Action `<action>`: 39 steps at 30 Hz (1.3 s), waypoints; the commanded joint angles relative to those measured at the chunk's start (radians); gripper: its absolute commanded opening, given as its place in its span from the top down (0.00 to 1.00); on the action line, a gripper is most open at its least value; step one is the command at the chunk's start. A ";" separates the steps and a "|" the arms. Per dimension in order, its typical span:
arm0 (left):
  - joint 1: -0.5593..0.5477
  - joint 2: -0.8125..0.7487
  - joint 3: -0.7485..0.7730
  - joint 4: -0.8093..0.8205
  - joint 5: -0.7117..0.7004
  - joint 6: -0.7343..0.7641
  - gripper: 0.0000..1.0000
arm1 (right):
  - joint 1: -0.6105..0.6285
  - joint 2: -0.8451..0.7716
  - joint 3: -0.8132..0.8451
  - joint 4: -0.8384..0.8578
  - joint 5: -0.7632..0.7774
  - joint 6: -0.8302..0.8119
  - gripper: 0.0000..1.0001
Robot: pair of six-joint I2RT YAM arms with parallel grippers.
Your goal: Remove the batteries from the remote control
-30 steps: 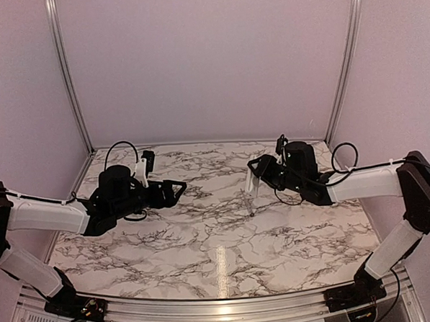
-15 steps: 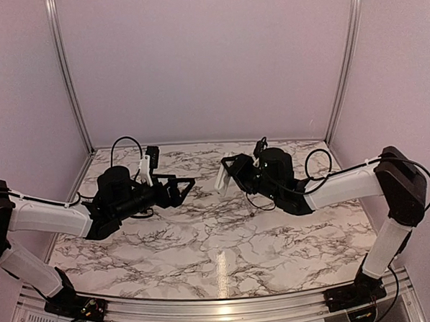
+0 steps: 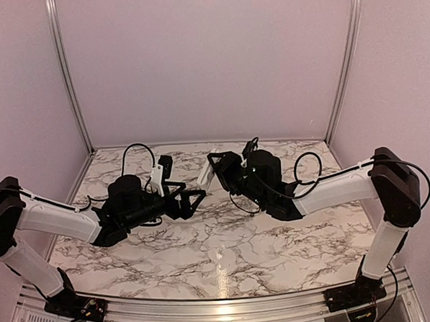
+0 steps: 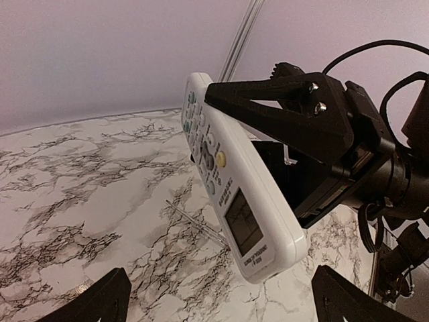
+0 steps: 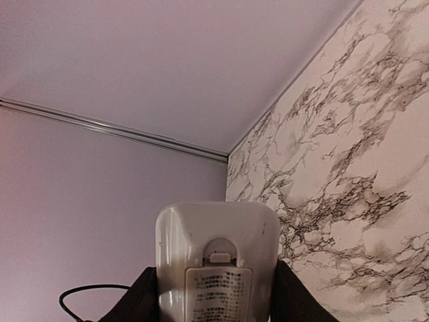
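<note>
The right end effector clamps the remote control by its long edges, holding it tilted above the worktop. The button face turns toward the left end effector. That one hangs near it, fingers spread wide and touching nothing. A thin grey rod lies on the worktop below the remote control.

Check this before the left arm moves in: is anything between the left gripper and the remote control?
Nothing visible. The open left gripper faces the remote control, held above the table by the right gripper; the thin grey rod lies on the table, outside that gap.
</note>
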 commanded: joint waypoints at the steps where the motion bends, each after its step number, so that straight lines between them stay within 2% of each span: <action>1: -0.026 0.011 0.017 0.019 -0.078 0.046 0.01 | 0.034 0.025 0.047 0.042 0.033 0.035 0.75; 9: -0.056 0.016 0.015 0.025 -0.175 0.069 0.04 | 0.057 0.051 0.065 0.072 0.009 0.055 0.75; 15: -0.073 0.019 0.004 0.053 -0.237 0.064 0.21 | 0.075 0.052 0.060 0.078 0.009 0.058 0.76; 30: -0.087 0.008 -0.018 0.090 -0.290 0.075 0.51 | 0.103 0.073 0.050 0.101 -0.008 0.075 0.76; 39: -0.092 -0.003 -0.024 0.094 -0.302 0.078 0.81 | 0.111 0.078 0.025 0.129 -0.021 0.086 0.75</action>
